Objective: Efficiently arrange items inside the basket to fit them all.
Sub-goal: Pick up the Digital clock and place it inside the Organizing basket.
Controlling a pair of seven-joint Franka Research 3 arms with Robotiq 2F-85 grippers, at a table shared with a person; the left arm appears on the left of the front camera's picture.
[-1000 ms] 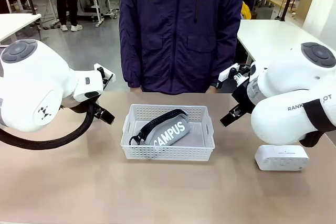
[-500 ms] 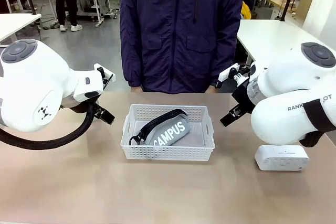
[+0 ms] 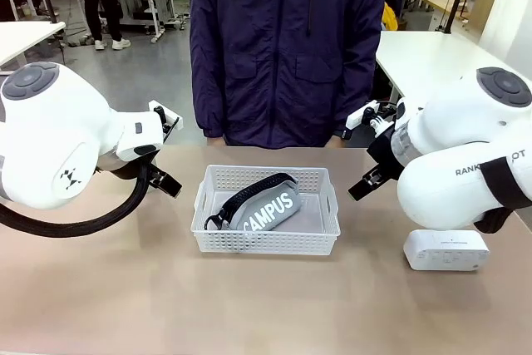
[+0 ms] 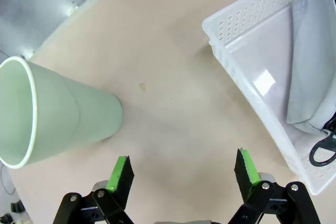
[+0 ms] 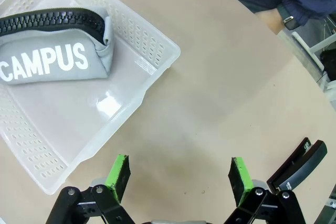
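The white lattice-sided basket (image 3: 266,242) sits mid-bench (image 3: 166,288) in front of a person (image 3: 287,47) in a dark jacket. Inside it the grey pouch (image 3: 264,207) lies diagonally, with "CAMPUS" in white letters on its side, a black zipper along its upper edge and a black ring at its left end. The white rounded box (image 3: 445,250) rests on the bench to the right of the basket, below the right arm.

In the left wrist view, the left end effector (image 4: 182,161) is spread wide and holds nothing, over bare bench between the pale green cup (image 4: 58,114) and the basket's corner. The right end effector (image 5: 179,162) is equally wide and empty, beside the basket's short end. The slim black device (image 5: 299,167) lies just outside its finger.
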